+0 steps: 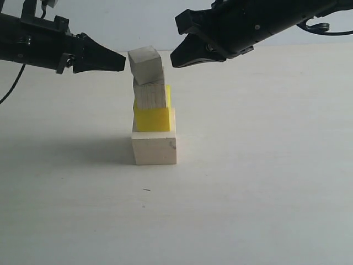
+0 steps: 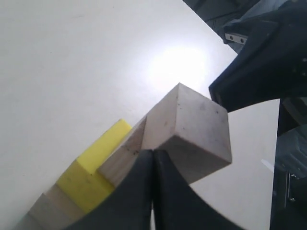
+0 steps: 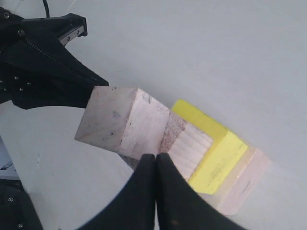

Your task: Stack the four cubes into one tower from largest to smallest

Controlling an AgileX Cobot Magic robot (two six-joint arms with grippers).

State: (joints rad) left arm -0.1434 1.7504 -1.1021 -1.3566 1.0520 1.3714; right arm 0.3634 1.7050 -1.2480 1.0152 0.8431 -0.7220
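The tower stands mid-table: a big pale wood cube at the base, a yellow cube on it, then two smaller pale wood cubes. The top pale wood cube sits tilted and turned, shifted left. My left gripper is shut and empty, its tip right at the top cube's left face; whether it touches is unclear. My right gripper is shut and empty, a short gap to that cube's right. In the wrist views the top cube lies just beyond each shut tip.
A plain white table surrounds the tower, with a pale wall behind. Both black arms hang at the height of the tower's top, one on each side. A black cable trails at the far left.
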